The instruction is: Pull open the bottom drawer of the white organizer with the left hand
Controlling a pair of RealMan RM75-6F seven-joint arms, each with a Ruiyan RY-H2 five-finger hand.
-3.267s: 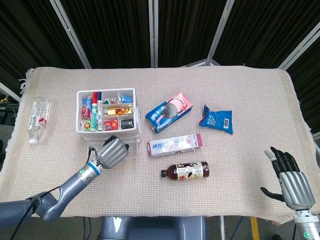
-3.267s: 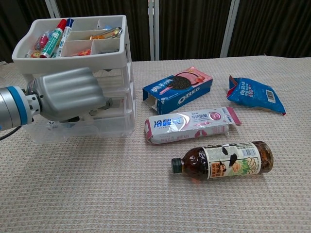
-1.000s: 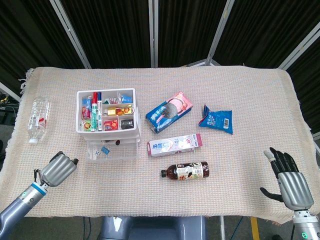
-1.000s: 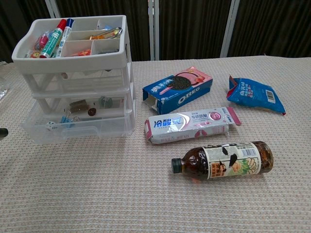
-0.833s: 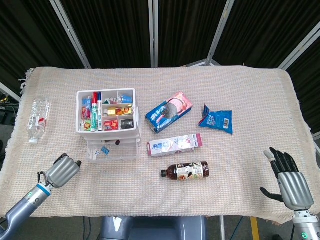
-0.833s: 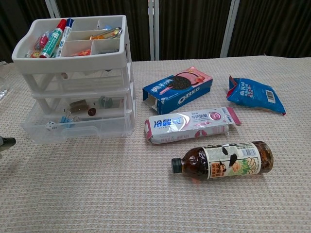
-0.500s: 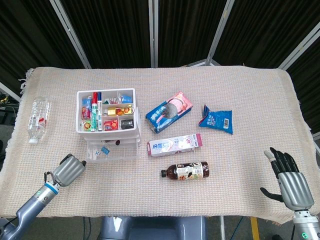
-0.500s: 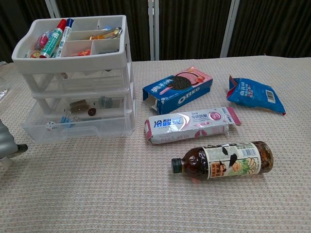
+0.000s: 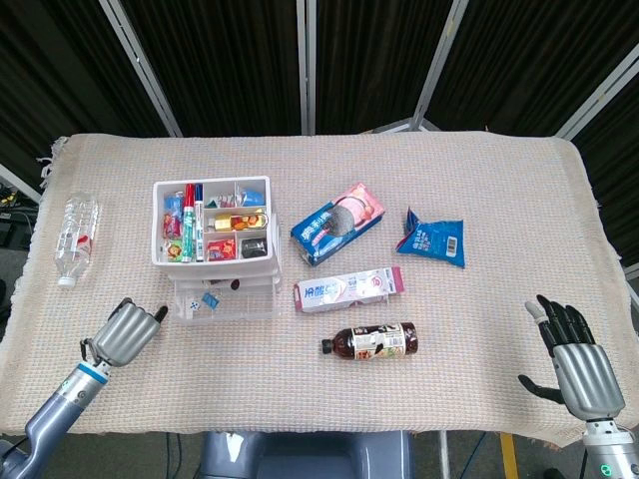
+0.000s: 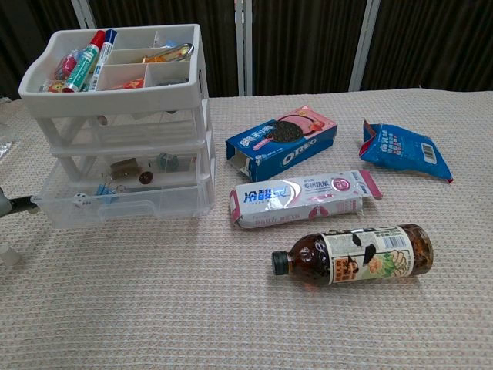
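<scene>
The white organizer (image 9: pixel 211 183) (image 10: pixel 115 99) stands at the left of the table, its top tray full of markers and small items. Its clear bottom drawer (image 9: pixel 225 304) (image 10: pixel 131 208) sticks out a little in front of the frame, with a die and clips inside. My left hand (image 9: pixel 128 332) lies on the cloth to the left of the drawer, apart from it and holding nothing, fingertips toward the drawer. In the chest view only a fingertip of the left hand (image 10: pixel 19 203) shows at the left edge. My right hand (image 9: pixel 579 367) is at the near right corner, fingers spread, empty.
A water bottle (image 9: pixel 76 238) lies at the far left. To the right of the organizer lie an Oreo box (image 9: pixel 337 223) (image 10: pixel 281 141), a toothpaste box (image 9: pixel 349 288) (image 10: pixel 304 199), a tea bottle (image 9: pixel 374 340) (image 10: pixel 354 254) and a blue packet (image 9: pixel 434 238) (image 10: pixel 404 150).
My left hand has let go of the drawer front and drawn back to the near left; in the last half second it shifted slightly left. The drawer stays pulled out. The right hand is still.
</scene>
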